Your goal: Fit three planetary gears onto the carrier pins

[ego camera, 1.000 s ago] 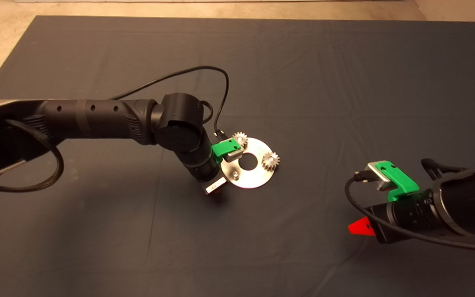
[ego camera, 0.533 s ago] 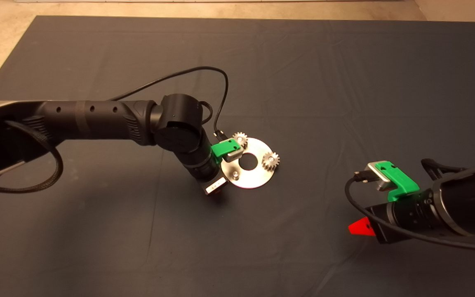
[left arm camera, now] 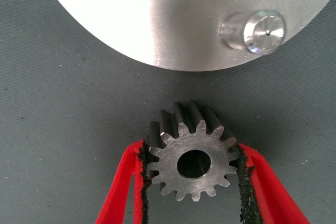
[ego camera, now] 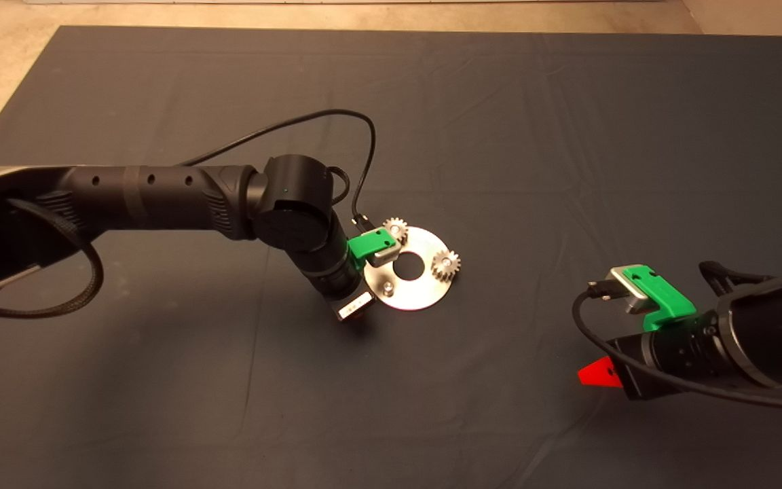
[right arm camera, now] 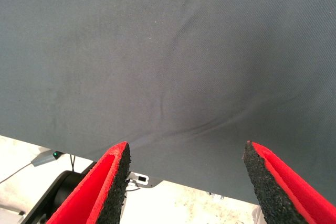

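Third gear (left arm camera: 192,162) between left gripper (left arm camera: 192,174) fingers (left arm camera: 252,174) — beside bare pin (left arm camera: 257,31)

Even, moderate light falls on the dark mat (ego camera: 499,136) from above; soft shadows lie under both arms. In the left wrist view the shiny disc (left arm camera: 173,19) glares to blown-out white, while the held gear (left arm camera: 192,162) stays sharp.

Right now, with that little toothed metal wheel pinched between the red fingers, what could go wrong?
The left gripper holds the small silver-grey gear only by its tooth tips, so it might tilt or slip.

The gear's hole sits off to one side of the one bare silver pin on the shiny disc; misaligned, it could jam on the pin's top.

Pushing could slide the disc, which lies loose on the dark mat.
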Controlling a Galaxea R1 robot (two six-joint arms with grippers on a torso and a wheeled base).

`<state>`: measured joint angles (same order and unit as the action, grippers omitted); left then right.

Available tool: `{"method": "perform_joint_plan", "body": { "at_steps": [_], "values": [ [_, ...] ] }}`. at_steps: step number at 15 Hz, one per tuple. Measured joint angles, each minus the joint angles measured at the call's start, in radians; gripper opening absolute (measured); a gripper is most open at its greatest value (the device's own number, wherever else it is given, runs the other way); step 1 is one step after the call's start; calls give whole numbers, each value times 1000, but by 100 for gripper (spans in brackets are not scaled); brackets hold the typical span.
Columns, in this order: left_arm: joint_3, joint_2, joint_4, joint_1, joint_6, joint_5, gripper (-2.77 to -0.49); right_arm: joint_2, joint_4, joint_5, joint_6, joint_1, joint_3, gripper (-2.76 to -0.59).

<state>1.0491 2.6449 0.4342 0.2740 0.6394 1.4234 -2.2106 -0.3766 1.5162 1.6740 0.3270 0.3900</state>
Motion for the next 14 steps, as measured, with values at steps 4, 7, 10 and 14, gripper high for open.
{"method": "perform_joint_plan", "body": {
  "at_steps": [4, 7, 10, 14],
  "values": [
    [-14, 0, 0, -6, 0, -3, -258, 0, 0, -1, 0, 0, 0, -175],
    [-22, 1, 0, -9, 0, -2, -263, 0, 0, 0, 0, 0, 0, -175],
    [-71, 4, -3, -8, 1, 8, -265, 0, 0, 0, 0, 0, 0, -175],
    [-74, 20, -3, 44, 22, 25, -266, 0, 1, 0, 0, 0, 0, -175]
  ]
}}
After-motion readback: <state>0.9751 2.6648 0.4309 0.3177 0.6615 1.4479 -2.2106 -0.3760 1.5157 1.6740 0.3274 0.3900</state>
